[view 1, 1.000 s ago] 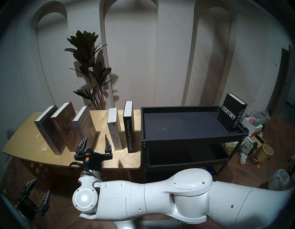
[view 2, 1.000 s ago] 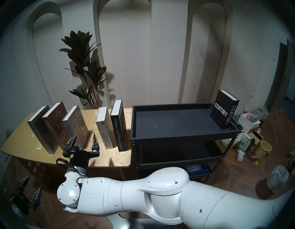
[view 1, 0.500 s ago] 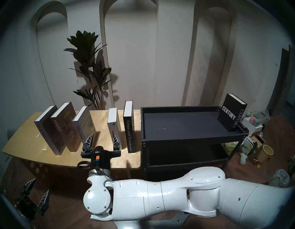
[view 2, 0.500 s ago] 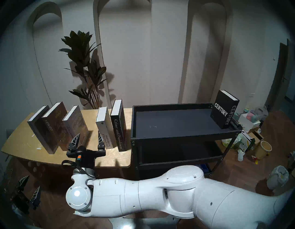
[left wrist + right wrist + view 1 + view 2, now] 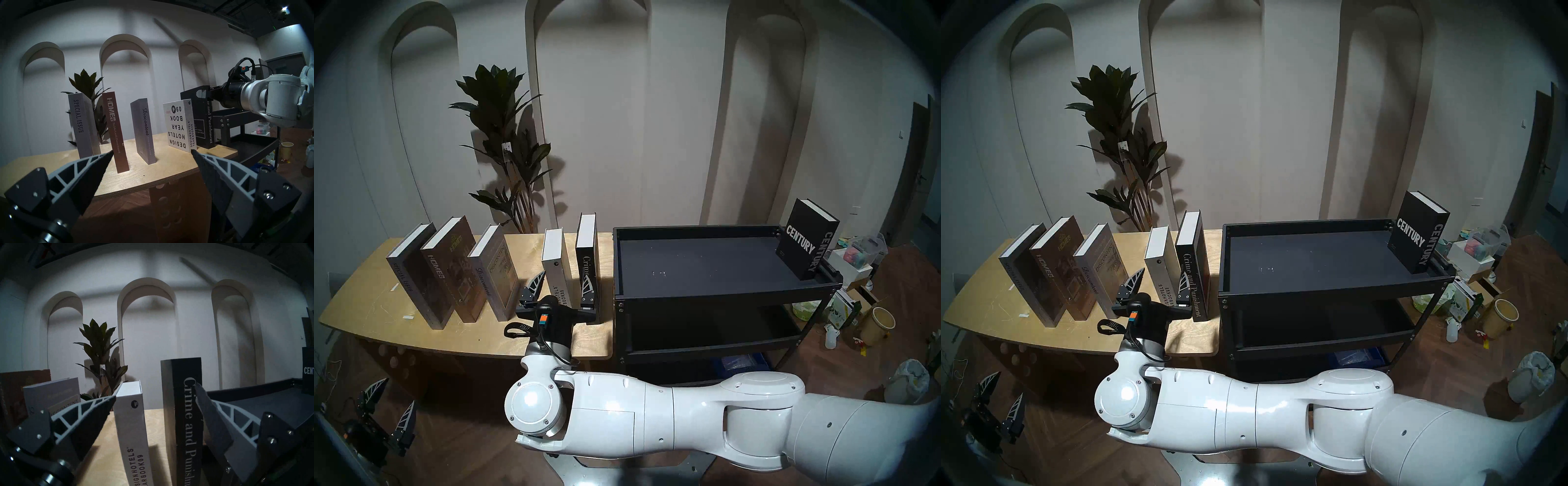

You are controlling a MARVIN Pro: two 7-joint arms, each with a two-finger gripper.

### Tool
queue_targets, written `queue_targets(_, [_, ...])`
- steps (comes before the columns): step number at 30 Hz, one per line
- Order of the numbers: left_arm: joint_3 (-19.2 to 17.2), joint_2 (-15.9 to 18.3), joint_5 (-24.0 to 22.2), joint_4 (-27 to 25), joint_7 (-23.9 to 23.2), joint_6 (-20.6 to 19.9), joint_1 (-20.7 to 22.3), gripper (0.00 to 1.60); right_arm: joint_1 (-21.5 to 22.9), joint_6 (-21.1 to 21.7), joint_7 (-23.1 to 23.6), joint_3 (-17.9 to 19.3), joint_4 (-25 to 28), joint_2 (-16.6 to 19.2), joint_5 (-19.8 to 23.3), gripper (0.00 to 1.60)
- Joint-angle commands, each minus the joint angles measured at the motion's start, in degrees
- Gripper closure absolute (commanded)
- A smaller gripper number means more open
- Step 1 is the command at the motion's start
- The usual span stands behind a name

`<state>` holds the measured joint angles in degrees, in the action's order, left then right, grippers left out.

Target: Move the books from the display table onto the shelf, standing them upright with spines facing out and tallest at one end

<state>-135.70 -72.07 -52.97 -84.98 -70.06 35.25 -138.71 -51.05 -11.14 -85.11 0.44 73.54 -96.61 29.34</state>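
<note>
A: Black, ribbed fingers. The right gripper (image 5: 562, 281) has its jaws spread wide in front of two spines, holding nothing.

B: Which two?

A: Yearbook (image 5: 555, 271) and Crime and Punishment (image 5: 587, 258). In the right wrist view one finger (image 5: 95, 411) sits left of the Yearbook, the other lies across the Crime spine. Whether it touches, I cannot tell.

B: And the other arm?

A: The left gripper (image 5: 392, 407) hangs low, off the bench's (image 5: 365, 305) front left corner, jaws apart and empty too.

B: The remaining books?

A: Special Issue (image 5: 410, 268), Homes (image 5: 444, 261) and Discontent (image 5: 492, 264) stand on the bench to the left, all upright. Yearbook and Crime stand upright near its right end.

B: Anything on the shelf (image 5: 721, 292)?

A: Only Century (image 5: 806, 244), upright at the far right end of the top tray.
</note>
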Motion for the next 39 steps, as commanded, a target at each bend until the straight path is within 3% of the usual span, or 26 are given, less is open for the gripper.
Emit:
queue_targets(1, [0.25, 0.83, -0.54, -0.34, -2.52, 0.35, -0.62, 0.0, 1.26, 0.53, 0.11, 0.68, -2.95, -5.62, -0.18, 0.0])
queue_targets(23, [1.39, 1.88, -1.52, -0.36, -1.45, 1.46, -1.74, 0.0, 4.16, -2.73, 8.18, 2.17, -16.73, -12.93, 3.64, 0.0])
queue_targets(39, [2.2, 2.74, -2.55, -0.19, -1.23, 2.34, -2.49, 0.0, 7.27, -5.54, 12.42, 4.02, -24.69, -15.19, 5.97, 0.0])
